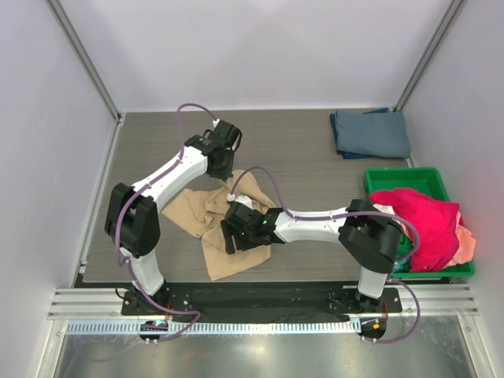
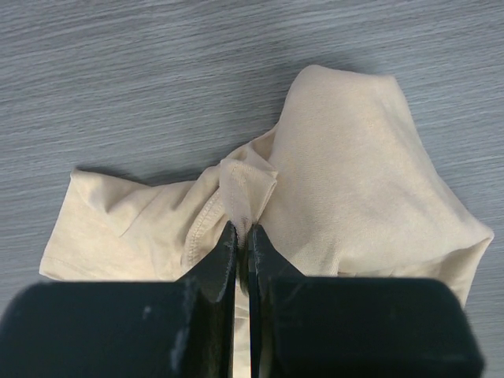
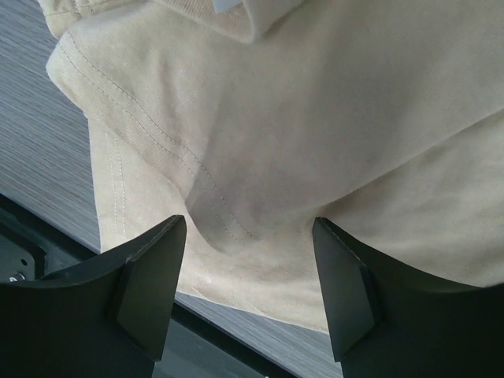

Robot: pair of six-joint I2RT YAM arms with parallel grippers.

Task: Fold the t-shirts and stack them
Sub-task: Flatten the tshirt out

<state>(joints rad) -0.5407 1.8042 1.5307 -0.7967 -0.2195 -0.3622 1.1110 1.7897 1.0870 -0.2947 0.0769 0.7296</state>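
Table: grey wood-grain top [image 1: 307, 161].
Right gripper [image 3: 248, 226]: jaws wide apart over the near hem of the tan shirt [image 1: 223, 250], gripping nothing.
Shirt in hand: crumpled mid-table, not yet folded.
Left gripper [image 2: 242, 236]: pinched tight on a fold at its far side.
Green bin [image 1: 376, 176]: at right, holds the magenta shirt [image 1: 421, 220] and peach shirt [image 1: 467, 244], unfolded.
Blue-grey shirt [image 1: 370, 134]: folded, far right; on top of a dark blue folded one.

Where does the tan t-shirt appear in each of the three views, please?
Top external: the tan t-shirt lies crumpled low in the middle of the picture.
Left wrist: the shirt fills centre and right, with a fold pinched in the shut left gripper.
Right wrist: the shirt fills most of the frame, behind the open right gripper.
Shared landmark: the grey wood-grain table around the cloth.
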